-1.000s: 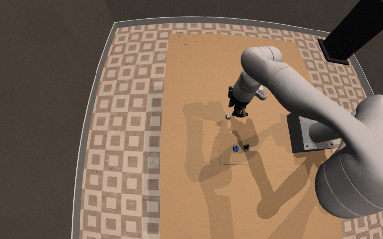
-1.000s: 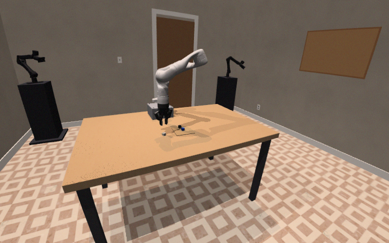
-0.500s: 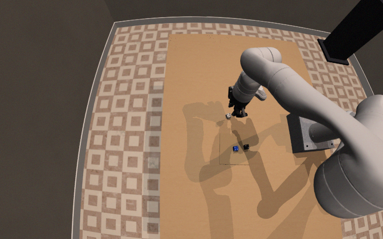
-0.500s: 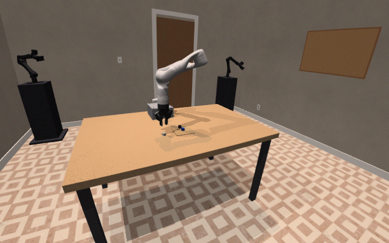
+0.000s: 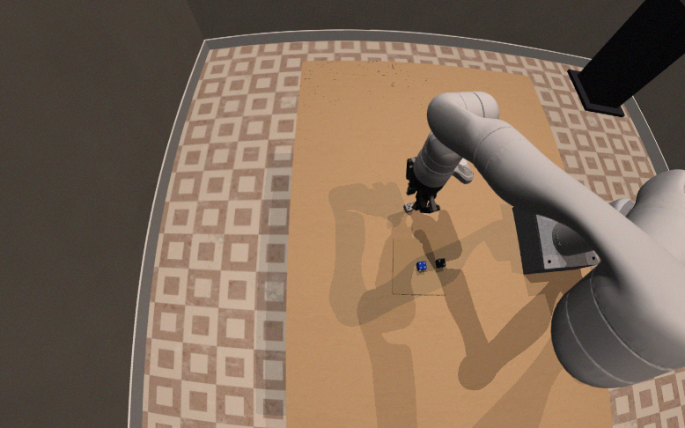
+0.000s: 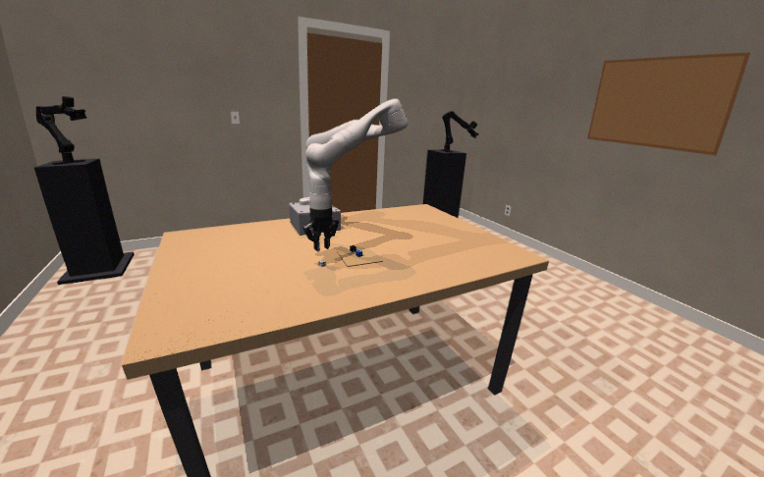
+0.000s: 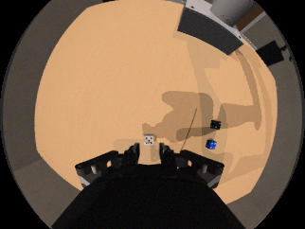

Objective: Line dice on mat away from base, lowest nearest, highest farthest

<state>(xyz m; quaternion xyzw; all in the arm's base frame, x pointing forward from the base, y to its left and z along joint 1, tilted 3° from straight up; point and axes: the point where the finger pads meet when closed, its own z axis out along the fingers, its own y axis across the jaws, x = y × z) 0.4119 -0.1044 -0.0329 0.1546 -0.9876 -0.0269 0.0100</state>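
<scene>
A white die with several dark pips up lies on the table, outside the mat. The wood-coloured mat shows mainly by thin dark edge lines. A black die and a blue die stand on it, apart, black nearer the base. Their pips are too small to count surely. My gripper is partly open, empty, pointing down above the table near the white die, which shows just beyond the fingertip gap in the wrist view.
The robot's base box stands at the table's base-side edge. The arm's shadows fall across the table and the mat. Black pedestals stand off the table.
</scene>
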